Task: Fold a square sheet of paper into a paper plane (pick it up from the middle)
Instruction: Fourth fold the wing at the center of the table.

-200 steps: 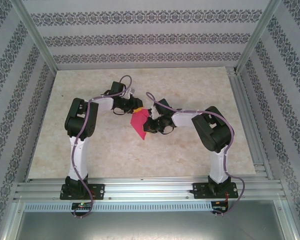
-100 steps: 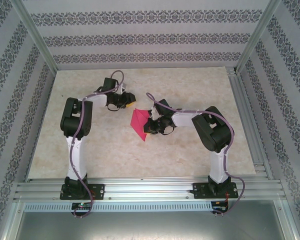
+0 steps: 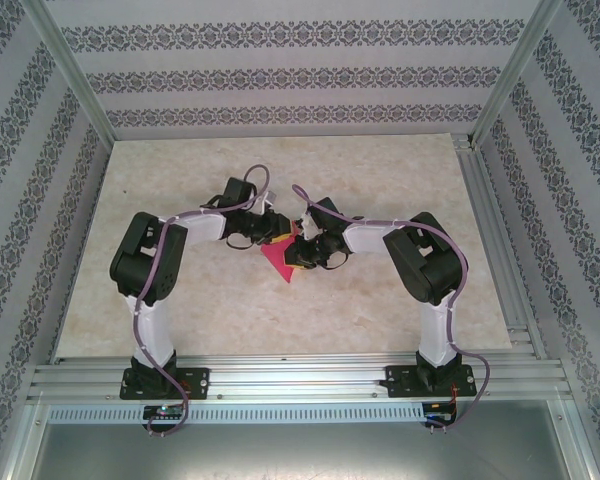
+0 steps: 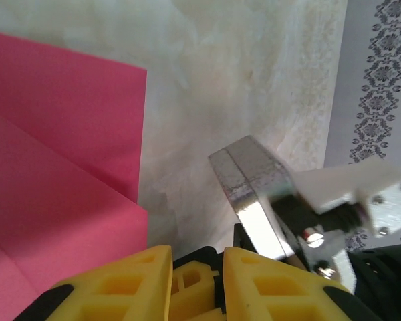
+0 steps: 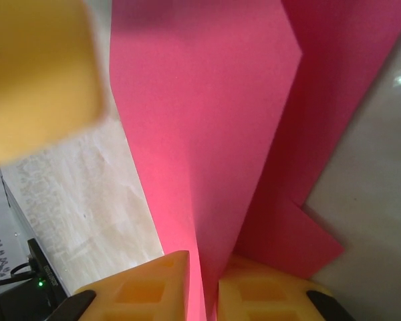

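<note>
A thin, bright magenta-pink sheet of paper [image 3: 278,263], already creased into a narrower pointed shape, lies near the middle of the pale, marbled beige tabletop [image 3: 380,170], with its point towards the arms' bases. Both arms reach inward and meet over it.

The left tool [image 3: 268,232], black with yellow fingers, sits at the paper's far-left edge. In the left wrist view the sheet of paper [image 4: 60,174] lies flat on the tabletop to the left of the left tool [image 4: 197,253], showing layered folds and one straight vertical edge. The yellow fingers stand slightly spread with only a narrow gap, and no paper is between them. Just ahead and to the right is a shiny silver metal block [image 4: 250,190] on a white bracket.

The right tool [image 3: 298,251] sits at the paper's right side. In the right wrist view a raised fold of the sheet of paper [image 5: 207,134] runs straight down between the yellow fingers of the right tool [image 5: 204,262]. The fingers stand close on either side of that fold, but I cannot tell whether they press it. A blurred yellow shape [image 5: 37,73] fills the upper left corner.
</note>
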